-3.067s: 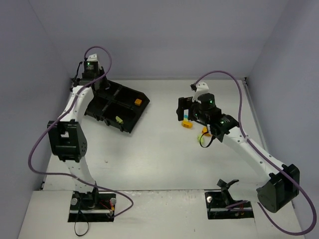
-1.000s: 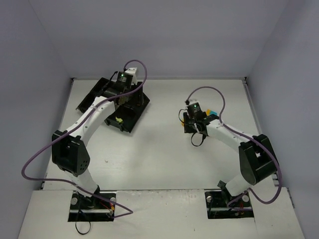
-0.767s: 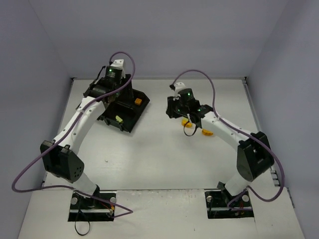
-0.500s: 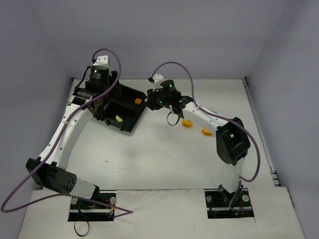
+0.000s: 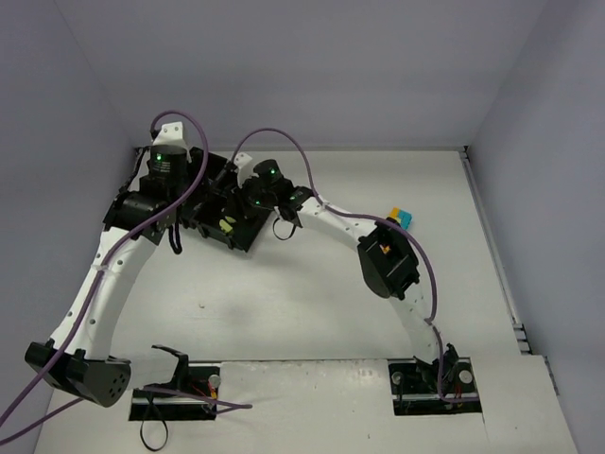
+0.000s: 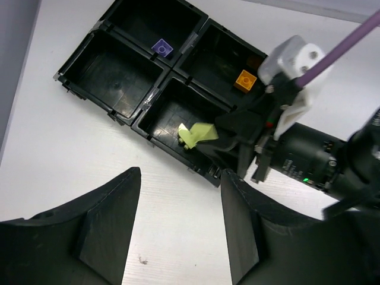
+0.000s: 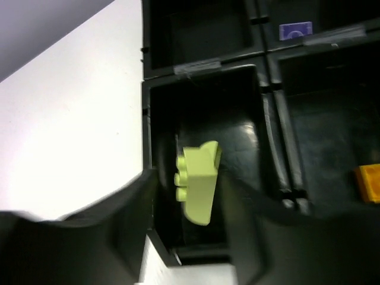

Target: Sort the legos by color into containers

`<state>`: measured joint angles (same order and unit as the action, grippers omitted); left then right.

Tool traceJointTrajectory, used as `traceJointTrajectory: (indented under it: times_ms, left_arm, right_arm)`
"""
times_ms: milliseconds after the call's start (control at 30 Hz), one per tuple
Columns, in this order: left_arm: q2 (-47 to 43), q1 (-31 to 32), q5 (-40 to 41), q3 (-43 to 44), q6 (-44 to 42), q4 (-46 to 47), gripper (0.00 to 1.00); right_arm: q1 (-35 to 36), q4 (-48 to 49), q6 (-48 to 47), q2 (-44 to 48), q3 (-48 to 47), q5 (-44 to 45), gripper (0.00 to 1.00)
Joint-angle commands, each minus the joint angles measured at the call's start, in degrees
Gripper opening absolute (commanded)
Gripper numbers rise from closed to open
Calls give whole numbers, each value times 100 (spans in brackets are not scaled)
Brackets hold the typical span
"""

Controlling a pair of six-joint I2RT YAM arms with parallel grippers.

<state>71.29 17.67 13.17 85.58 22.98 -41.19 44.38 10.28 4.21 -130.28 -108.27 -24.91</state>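
In the tray [image 7: 205,62], right gripper [image 7: 191,196] (half-open) perhaps around lego [image 7: 199,181]

The top camera looks down from high, well back from the tray [image 5: 236,238], small at upper left. The left wrist camera hangs above it, seeing all four compartments [image 6: 116,89]. The right wrist camera peers close into one; all share the yellow-green brick [image 7: 199,181].

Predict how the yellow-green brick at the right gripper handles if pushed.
The yellow-green brick looks like rigid moulded plastic, so it is probably stiff. It is tiny beside the right gripper, so likely very light and quick to skid. Its flat faces suggest it would slide or tip, not roll; the compartment walls should contain it.
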Motion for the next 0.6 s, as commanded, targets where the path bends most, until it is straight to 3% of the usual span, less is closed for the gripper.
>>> traceJointTrajectory:
  times_ms: [0,100,233,433,567]
  left_arm:
    - [-185,-36,72,-6,-39,67,50]
    - [-176,-44,19,-59,4,102,50]
    - [-63,-44,-112,-33,40,199,50]
    - [218,-44,-437,64,75,392,50]
    - [465,17,-745,161,136,524,50]
  right_arm:
    - [44,448,18,-129,-510,-120,50]
    - [44,396,-69,-173,-669,108,58]
    - [1,334,-78,194,-512,687,59]
    - [-342,264,343,1326,884,2594,55]
    - [-693,-376,1167,1918,1711,3842,52]
